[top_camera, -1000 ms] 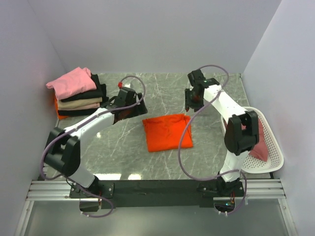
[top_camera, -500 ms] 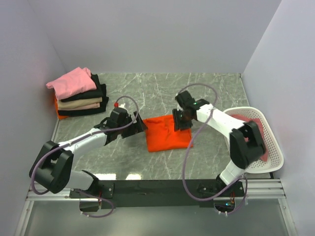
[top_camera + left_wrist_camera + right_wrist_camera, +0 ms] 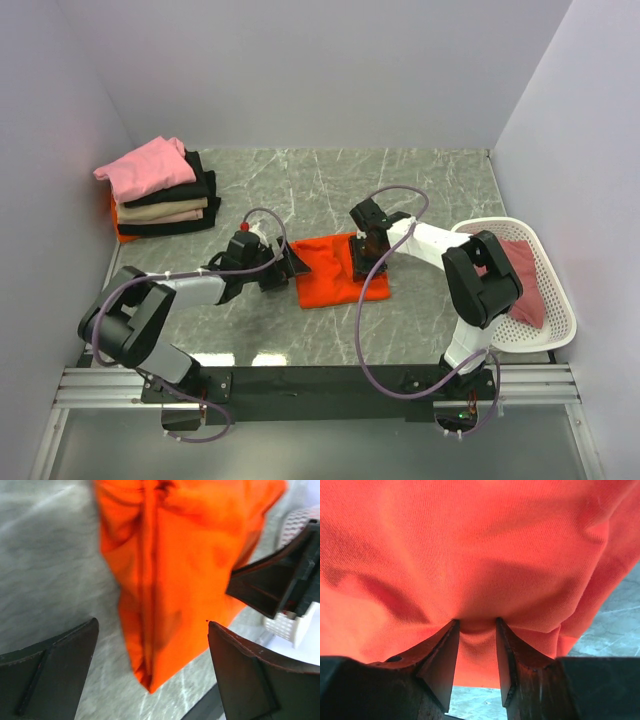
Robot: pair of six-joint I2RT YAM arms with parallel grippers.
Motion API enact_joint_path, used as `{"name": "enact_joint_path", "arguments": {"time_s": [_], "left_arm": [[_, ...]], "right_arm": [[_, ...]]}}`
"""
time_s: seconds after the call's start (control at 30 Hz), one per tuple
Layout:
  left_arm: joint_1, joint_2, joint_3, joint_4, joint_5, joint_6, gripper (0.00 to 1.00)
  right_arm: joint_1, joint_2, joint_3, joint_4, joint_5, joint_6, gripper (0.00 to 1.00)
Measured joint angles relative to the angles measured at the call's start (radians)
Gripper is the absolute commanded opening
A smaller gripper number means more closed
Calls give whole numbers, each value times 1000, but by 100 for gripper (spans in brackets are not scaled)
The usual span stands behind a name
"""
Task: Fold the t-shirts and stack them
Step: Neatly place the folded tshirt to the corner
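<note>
Right gripper [image 3: 476, 624] pressed onto the basket-side half of the orange t-shirt [image 3: 325, 275], fingers nearly together, a small fold of cloth seemingly pinched between them. Left gripper [image 3: 152, 630] low at the shirt's edge farthest from the basket [image 3: 555, 330], fingers spread wide apart. Folded orange t-shirt flat on the marble table [image 3: 420, 190], well apart from the basket. Dusty red shirt [image 3: 520, 280] inside the basket. Stack of folded shirts [image 3: 160, 195], pink on top, farthest from the basket.

You are looking at a grey-green marbled tabletop [image 3: 330, 185], evenly lit, boxed by plain pale lilac walls [image 3: 300, 70], with an aluminium rail [image 3: 90, 388] nearest.
</note>
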Motion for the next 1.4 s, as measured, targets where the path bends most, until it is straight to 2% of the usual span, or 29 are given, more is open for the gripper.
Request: {"name": "enact_joint_path", "arguments": {"time_s": [0.27, 0.6, 0.83, 0.93, 0.97, 1.13, 1.17, 1.23, 1.27, 1.4], "left_arm": [[-3, 66, -31, 174, 71, -44, 98], [-58, 139, -21, 296, 71, -74, 96], [-109, 203, 29, 324, 61, -81, 86], [-118, 228, 44, 329, 56, -90, 72], [-120, 235, 48, 329, 55, -93, 62], [-123, 259, 66, 283, 24, -84, 36], [-123, 262, 71, 272, 17, -80, 26], [-124, 268, 87, 237, 3, -66, 15], [-125, 270, 99, 216, -2, -59, 1], [-126, 270, 163, 122, -31, -7, 1]], "right_arm": [[3, 0, -3, 10, 1, 9, 42], [6, 0, -3, 14, 0, 12, 42], [16, 1, -3, 22, 0, 12, 42], [19, 2, -3, 25, 0, 12, 42], [19, 2, -3, 26, -1, 12, 42], [23, 2, -3, 27, 0, 12, 42], [23, 2, -3, 28, 0, 12, 42], [24, 2, -3, 29, -1, 12, 42], [24, 2, -3, 29, -2, 12, 42], [24, 2, -3, 30, -3, 12, 43]]}}
